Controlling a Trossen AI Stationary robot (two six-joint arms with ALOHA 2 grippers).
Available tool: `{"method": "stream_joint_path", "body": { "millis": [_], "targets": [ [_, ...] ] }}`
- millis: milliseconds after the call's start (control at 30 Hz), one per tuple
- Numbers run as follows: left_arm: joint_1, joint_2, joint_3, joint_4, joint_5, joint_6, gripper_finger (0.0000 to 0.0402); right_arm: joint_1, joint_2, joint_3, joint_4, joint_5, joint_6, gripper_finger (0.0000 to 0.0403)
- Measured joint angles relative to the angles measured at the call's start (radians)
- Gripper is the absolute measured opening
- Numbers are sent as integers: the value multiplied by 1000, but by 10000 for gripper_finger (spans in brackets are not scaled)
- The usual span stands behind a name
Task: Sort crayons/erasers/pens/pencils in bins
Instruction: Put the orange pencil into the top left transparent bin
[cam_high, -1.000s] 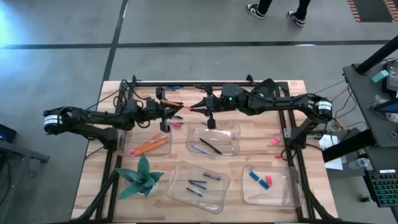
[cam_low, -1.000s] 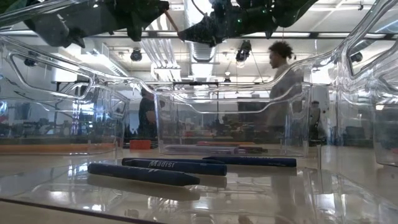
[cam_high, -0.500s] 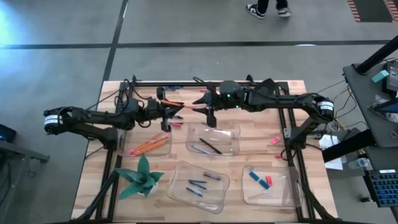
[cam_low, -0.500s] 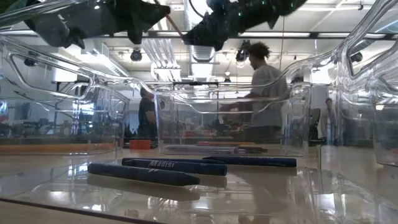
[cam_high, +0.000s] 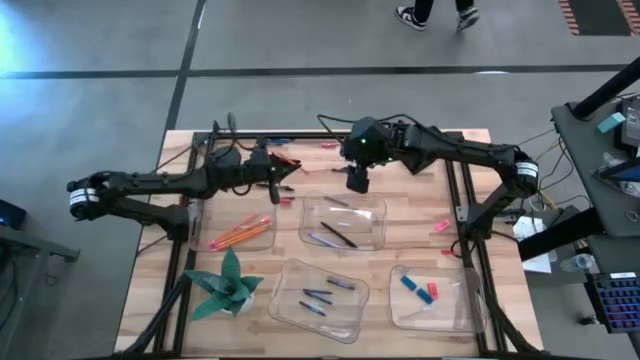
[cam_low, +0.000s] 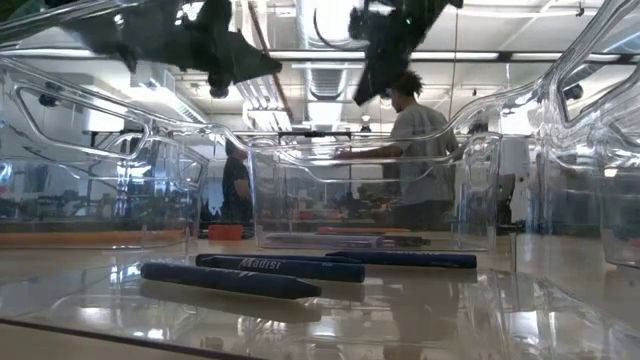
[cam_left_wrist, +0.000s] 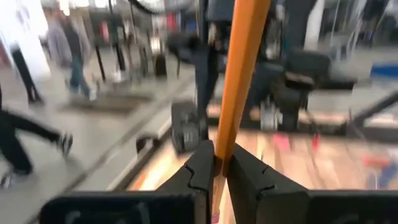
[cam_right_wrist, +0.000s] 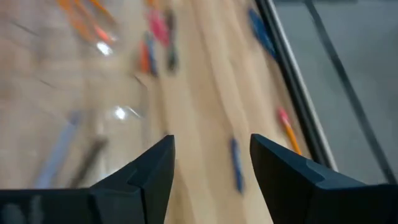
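My left gripper (cam_high: 272, 172) hangs over the table's far left part, shut on an orange pencil (cam_left_wrist: 239, 74). My right gripper (cam_high: 357, 182) hovers open over the far rim of the middle far bin (cam_high: 343, 222), tipped down, with nothing between its fingers (cam_right_wrist: 211, 155). Orange pencils lie in the left bin (cam_high: 245, 232). Dark pens lie in the middle far bin, blue crayons (cam_low: 260, 270) in the near middle bin (cam_high: 318, 298), and red and blue erasers in the near right bin (cam_high: 432, 296). My left gripper pinches the orange pencil's shaft (cam_left_wrist: 219, 163) between its two fingers, which lie level and across the shaft. The long end (cam_left_wrist: 249, 25) leans back from the fingertips over the gripper; a short end shows on their other side. The pencil is lifted clear of the table.
A green folded-paper plant (cam_high: 228, 285) stands at the near left. Small loose pieces lie on the wood: a red one (cam_high: 284, 200) below my left gripper, one (cam_high: 327, 144) by the far rail, pink ones (cam_high: 441, 226) at the right. People move in the room behind.
My right gripper has opened, let go of the pencil, sunk a little, drawn back toward the table's right and tipped downward. My left gripper keeps the pencil, has turned level and has shifted a little toward the far edge.
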Motion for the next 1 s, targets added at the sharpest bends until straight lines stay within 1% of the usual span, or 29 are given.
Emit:
{"method": "stream_joint_path", "body": {
  "millis": [100,233,333,400,500,633,767,833,900,1000],
  "targets": [
    [0,-35,112,-303,0,1,14,-30,-1,-9,-67,56,7,201],
    [-5,-61,278,-743,11,-22,14,-88,-1,-59,-71,62,19,201],
    [-17,-68,365,-1011,25,-97,13,-135,-1,-118,-15,64,19,201],
    [-32,-71,382,-1139,28,-154,13,-163,-1,-164,49,61,18,201],
    [-62,-85,372,-1250,32,-248,13,-196,3,-230,156,61,8,201],
    [-95,-123,368,-1410,67,-367,13,-214,21,-292,296,61,-7,201],
    [-127,-167,353,-1502,71,-444,13,-213,51,-319,354,58,-8,201],
    [-132,-182,336,-1537,70,-452,13,-213,66,-329,370,58,-8,201],
    [-133,-188,307,-1546,34,-452,13,-213,84,-341,389,58,-7,201],
    [-133,-189,252,-1541,-56,-439,13,-213,120,-352,416,58,-7,201]
  ]
}}
